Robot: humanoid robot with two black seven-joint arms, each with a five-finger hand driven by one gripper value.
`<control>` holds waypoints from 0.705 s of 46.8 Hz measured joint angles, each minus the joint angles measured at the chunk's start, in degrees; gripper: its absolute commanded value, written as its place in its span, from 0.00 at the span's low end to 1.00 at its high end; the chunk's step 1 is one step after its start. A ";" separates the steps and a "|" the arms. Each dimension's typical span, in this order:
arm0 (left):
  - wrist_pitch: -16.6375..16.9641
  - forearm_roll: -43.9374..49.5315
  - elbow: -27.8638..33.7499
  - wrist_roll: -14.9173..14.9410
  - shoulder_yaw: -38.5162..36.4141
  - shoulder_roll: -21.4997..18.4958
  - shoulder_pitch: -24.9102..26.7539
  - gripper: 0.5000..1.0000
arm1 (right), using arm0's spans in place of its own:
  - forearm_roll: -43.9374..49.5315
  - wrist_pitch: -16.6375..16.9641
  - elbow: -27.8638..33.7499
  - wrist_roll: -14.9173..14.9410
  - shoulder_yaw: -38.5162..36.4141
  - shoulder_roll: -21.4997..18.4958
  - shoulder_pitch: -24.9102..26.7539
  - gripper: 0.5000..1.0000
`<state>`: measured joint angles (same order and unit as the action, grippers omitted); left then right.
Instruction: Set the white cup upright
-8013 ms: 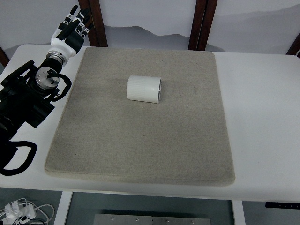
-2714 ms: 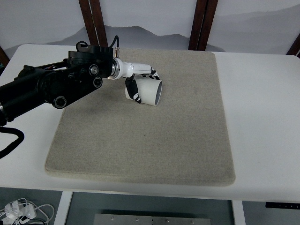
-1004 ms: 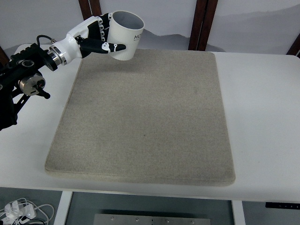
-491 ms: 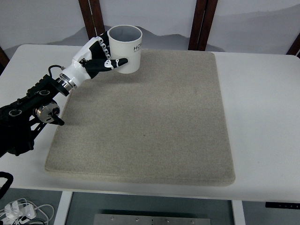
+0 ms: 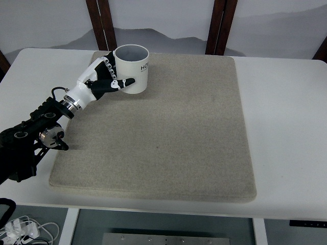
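Head view: cup (image 5: pixel 131 69) lower vs 0.5 s ago, now upright at mat (image 5: pixel 163 143) far-left corner, on or just above it. Left hand (image 5: pixel 104 79) wrapped round cup wall. Step: set-down. Next: confirm base seated, let go, pull arm clear w/o tipping.

A grey mat (image 5: pixel 163 127) covers most of the white table (image 5: pixel 286 127). Nearly all of the mat is bare and open to a hand from the near edge, from the right and from above. The only things in the way sit at the mat's far left corner: an upright cup (image 5: pixel 131 69), mouth up, with the left hand (image 5: pixel 102 80) wrapped around its left side. The black left arm (image 5: pixel 36 138) slants in from the left edge over the mat's left border, blocking that side. Bare table strips run along the right and left of the mat.
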<state>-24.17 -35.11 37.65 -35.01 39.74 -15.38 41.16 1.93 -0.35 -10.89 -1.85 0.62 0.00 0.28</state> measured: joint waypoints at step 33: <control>1.92 -4.96 -1.88 0.00 -1.38 1.21 -0.37 0.79 | 0.00 0.00 0.00 0.01 0.00 0.00 -0.01 0.90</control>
<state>-22.25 -40.07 35.77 -35.01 38.36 -14.18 40.78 1.93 -0.35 -10.89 -1.85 0.62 0.00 0.26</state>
